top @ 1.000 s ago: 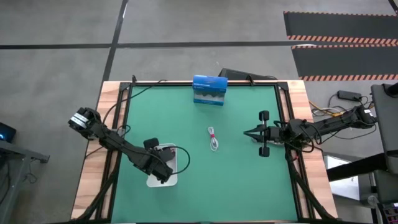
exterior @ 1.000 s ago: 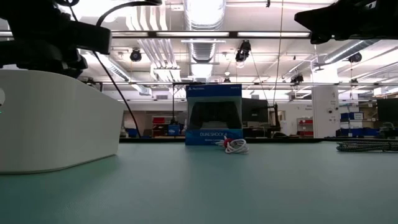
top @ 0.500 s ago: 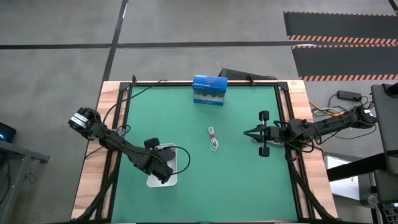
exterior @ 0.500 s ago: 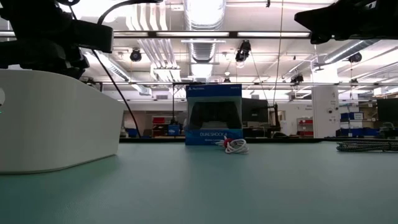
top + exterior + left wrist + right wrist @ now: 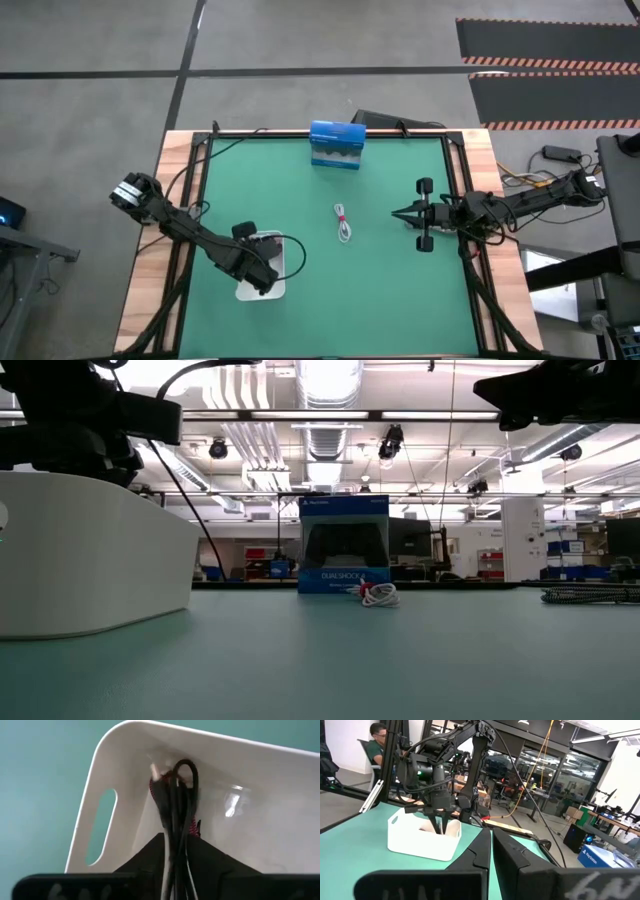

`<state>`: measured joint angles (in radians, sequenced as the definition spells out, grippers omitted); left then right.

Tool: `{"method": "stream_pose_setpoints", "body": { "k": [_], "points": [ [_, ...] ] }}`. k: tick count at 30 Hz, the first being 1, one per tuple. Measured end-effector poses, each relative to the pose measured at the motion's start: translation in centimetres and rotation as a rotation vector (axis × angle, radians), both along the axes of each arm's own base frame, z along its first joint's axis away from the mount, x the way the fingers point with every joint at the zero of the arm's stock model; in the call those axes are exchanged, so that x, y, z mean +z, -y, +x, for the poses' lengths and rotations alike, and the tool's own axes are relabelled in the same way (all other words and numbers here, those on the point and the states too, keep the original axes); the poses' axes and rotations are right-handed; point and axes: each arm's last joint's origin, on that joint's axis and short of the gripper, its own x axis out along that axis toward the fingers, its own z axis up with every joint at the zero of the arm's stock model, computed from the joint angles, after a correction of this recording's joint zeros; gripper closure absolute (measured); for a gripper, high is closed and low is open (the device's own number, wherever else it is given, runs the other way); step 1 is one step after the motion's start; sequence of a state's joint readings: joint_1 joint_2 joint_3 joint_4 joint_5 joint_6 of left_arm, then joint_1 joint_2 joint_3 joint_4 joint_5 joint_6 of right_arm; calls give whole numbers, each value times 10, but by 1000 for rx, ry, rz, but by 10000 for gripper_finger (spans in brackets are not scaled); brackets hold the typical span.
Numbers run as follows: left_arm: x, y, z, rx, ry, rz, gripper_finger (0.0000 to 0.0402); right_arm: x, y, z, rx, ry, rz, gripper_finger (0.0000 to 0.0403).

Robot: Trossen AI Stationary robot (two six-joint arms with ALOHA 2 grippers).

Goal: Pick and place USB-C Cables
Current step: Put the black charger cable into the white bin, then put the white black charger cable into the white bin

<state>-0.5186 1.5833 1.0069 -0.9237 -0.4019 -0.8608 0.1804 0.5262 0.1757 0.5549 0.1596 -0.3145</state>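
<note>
Left hand (image 5: 262,262): down inside the white tray (image 5: 285,287), fingers on either side of a black cable (image 5: 176,820) that hangs between them into the tray; whether they grip it or are letting it go I cannot tell.
Black cable: in the left wrist view it runs from the fingers to a loop resting at the tray's inner wall, so it is inside the tray but, by my reading, not yet clearly released.
Pink-red cable (image 5: 153,790): lies in the tray, just behind and touching the black one (only slivers of red braid show past it).
White tray: sits on the green worktop (image 5: 380,270) near its left front corner, one handle slot visible.
White cable (image 5: 343,222): a small bundle near the middle of the worktop, well apart from the tray, untouched.
Right hand (image 5: 396,213): fingers together, holding nothing, waiting above the right side of the worktop and pointing toward the centre.
Blue box (image 5: 336,145): at the far edge, not involved.
Progress: one cable placed, a second being delivered, the white one and a braided one under the right hand left to fetch.
</note>
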Motion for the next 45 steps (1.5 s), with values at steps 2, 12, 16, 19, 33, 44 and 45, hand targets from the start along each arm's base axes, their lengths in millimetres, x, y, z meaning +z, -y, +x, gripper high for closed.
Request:
{"method": "stream_pose_setpoints", "body": {
  "k": [2, 12, 16, 19, 33, 44, 45],
  "points": [
    [0, 0, 0, 0, 0, 0, 323, 0, 0, 0, 0, 0, 0, 394],
    [3, 2, 2, -5, -5, -34, 308, 0, 0, 0, 0, 0, 0, 394],
    [16, 5, 6, -8, 28, -78, 308, 0, 0, 0, 0, 0, 0, 394],
    [26, 8, 11, -9, 63, -99, 308, 0, 0, 0, 0, 0, 0, 394],
    [64, 19, 34, -14, 276, -171, 308, 0, 0, 0, 1, 0, 7, 394],
    [80, 29, 53, -277, 461, -109, 308, 5, 0, 1, 7, 15, 58, 394],
    [82, 30, 55, -316, 477, -93, 308, 5, 0, 1, 10, 15, 65, 394]
  ]
}}
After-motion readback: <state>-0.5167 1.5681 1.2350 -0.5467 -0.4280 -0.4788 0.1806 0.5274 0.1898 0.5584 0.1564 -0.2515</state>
